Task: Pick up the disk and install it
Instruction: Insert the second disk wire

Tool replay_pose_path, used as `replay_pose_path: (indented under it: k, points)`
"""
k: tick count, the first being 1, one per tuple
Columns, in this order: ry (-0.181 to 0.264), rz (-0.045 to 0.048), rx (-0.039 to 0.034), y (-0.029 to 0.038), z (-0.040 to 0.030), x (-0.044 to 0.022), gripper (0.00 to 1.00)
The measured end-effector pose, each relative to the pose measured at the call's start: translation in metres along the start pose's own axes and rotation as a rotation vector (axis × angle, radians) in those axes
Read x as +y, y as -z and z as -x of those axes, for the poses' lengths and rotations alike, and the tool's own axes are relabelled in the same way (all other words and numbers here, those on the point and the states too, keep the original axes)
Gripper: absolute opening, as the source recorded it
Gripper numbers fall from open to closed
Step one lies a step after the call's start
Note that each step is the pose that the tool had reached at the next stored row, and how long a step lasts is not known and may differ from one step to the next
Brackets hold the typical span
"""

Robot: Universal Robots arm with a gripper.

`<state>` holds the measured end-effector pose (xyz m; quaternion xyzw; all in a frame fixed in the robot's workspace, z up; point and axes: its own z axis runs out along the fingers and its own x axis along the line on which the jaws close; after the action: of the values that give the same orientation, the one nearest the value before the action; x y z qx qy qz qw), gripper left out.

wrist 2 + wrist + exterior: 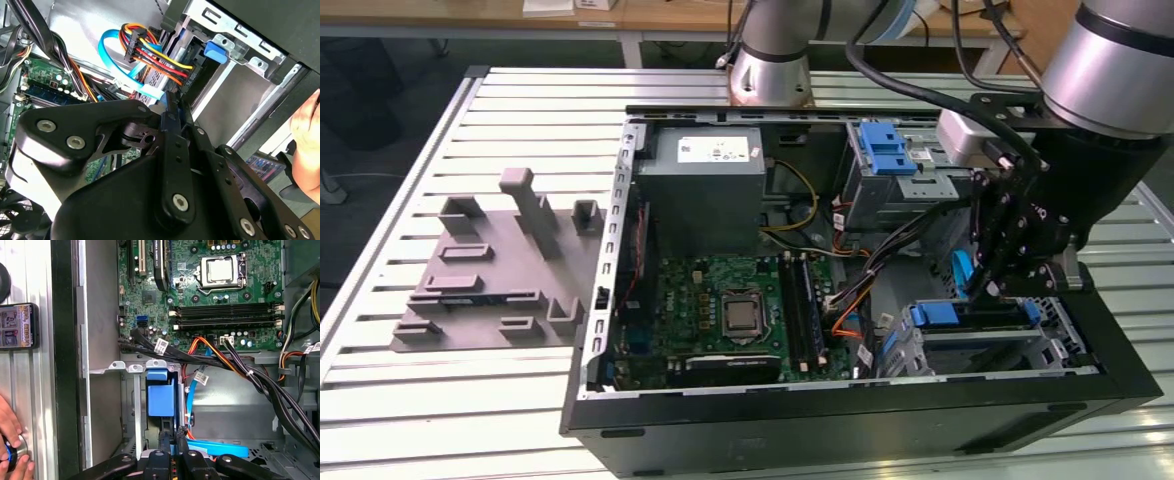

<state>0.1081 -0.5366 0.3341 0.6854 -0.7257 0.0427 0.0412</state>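
The disk sits in the silver drive cage [987, 345] at the front corner of the open computer case, on the exterior view's right. Its blue carrier edge [977, 314] shows in the exterior view, and a blue block [161, 400] of it in the first wrist view. My gripper [1003, 292] reaches down into the case right above that blue edge. Both wrist views show the black fingers [167, 442] drawn together, with a sliver of blue at the tips of the gripper [172, 102]. The disk's silver face is hidden.
A blue data cable [107, 45] and coloured power wires [160, 60] hang beside the cage, and black cable bundles [235, 367] cross above it. The motherboard [734, 310] and grey power supply [707, 190] fill the case's middle. A person's hand [10, 440] rests outside the case wall.
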Motion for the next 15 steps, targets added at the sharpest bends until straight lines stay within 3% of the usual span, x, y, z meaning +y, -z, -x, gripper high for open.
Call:
replay_pose_path:
  k: [15]
  points:
    - [0.0, 0.0004, 0.0002, -0.0023, 0.0004, -0.0027, 0.16]
